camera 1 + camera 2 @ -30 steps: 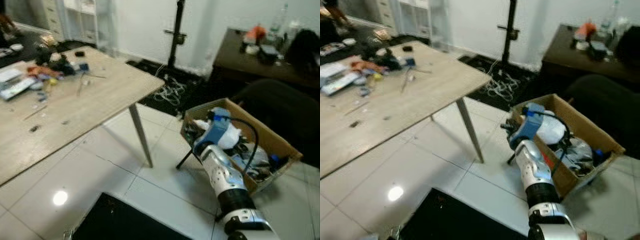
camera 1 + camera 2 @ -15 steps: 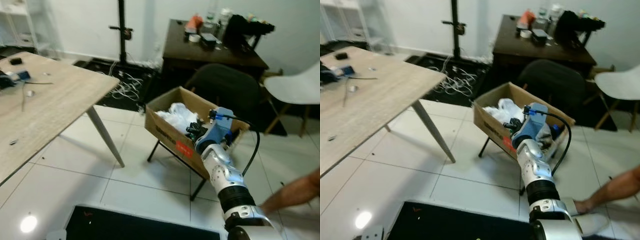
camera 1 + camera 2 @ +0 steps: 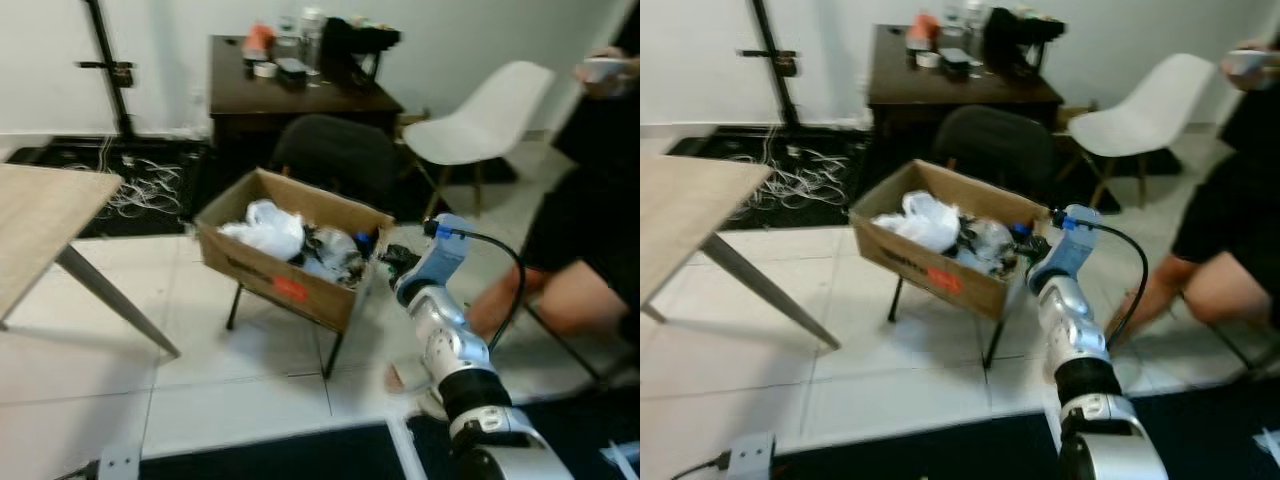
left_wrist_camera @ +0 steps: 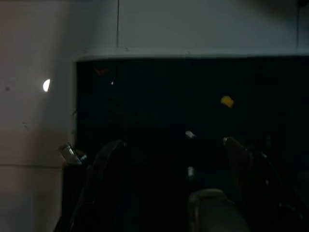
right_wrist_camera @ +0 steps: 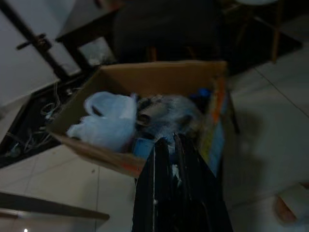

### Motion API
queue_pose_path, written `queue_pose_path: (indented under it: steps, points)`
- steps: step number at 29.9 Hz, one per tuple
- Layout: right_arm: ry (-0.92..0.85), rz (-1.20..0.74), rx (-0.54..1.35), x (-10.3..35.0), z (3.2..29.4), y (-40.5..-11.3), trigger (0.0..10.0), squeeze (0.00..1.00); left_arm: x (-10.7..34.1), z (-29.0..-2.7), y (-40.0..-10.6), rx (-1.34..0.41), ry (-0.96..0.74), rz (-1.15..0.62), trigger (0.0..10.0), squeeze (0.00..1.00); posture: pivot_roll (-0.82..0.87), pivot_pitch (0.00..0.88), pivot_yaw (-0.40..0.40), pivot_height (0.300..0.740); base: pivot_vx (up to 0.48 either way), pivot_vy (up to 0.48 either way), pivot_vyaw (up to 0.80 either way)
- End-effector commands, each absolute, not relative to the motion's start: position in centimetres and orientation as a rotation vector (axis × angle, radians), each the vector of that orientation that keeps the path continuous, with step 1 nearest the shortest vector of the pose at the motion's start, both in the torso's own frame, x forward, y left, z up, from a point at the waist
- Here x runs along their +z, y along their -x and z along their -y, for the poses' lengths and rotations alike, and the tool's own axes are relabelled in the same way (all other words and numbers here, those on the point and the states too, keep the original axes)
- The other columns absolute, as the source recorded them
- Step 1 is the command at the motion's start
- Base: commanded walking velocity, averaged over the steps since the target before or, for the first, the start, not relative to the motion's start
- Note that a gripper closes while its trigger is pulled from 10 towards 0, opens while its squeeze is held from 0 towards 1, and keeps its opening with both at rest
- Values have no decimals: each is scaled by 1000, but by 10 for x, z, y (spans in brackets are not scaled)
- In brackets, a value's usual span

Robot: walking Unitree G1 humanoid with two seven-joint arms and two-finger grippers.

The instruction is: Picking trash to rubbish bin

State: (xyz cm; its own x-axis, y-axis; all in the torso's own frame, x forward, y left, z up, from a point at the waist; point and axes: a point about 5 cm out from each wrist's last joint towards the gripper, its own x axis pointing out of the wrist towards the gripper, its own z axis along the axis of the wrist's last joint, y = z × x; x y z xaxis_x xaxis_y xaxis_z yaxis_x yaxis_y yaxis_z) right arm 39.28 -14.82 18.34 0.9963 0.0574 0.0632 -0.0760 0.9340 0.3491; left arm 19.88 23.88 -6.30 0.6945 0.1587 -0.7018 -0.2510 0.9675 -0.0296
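The rubbish bin is a brown cardboard box on a black stand, holding a white plastic bag and other mixed trash. My right gripper is raised at the box's right corner, its fingers pointing toward the rim. In the right wrist view the black fingers lie pressed together, shut, with nothing seen between them, and the box sits just beyond them. The left wrist view is dark: my left gripper hangs open over a black mat with a small yellow scrap on it.
A black chair and a cluttered dark desk stand behind the box. A white chair and a person's bare leg are close on the right. A wooden table is on the left, with cables on the floor.
The camera has swung to the right: the wooden table has slid off to the left and a person and white chair have come into view. My right gripper stays by the box.
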Motion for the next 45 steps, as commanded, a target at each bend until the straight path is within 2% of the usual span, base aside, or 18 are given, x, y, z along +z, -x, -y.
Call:
queue_pose_path:
  steps: [1, 5, 30, 45]
  points:
    - [-350, 42, 57, 179, 151, -392, 10000, 0, -67, -236, -193, 220, 128, -792, 10000, 0, -96, 172, 20, 740, 0, 0, -800]
    - [-354, 64, 55, 181, 152, -391, 10000, 0, -68, -235, -192, 212, 122, -796, 10000, 0, -100, 175, 19, 740, 0, 0, -800]
    - [-314, 118, 63, 187, 150, -391, 10000, 0, -69, -232, -190, 188, 102, -803, 10000, 0, -106, 173, 17, 740, 286, 0, 0]
    - [-295, 186, 332, 193, 115, -380, 10000, 0, -71, -235, -186, 189, 93, -815, 10000, 0, -105, 177, 21, 740, 332, 0, 0]
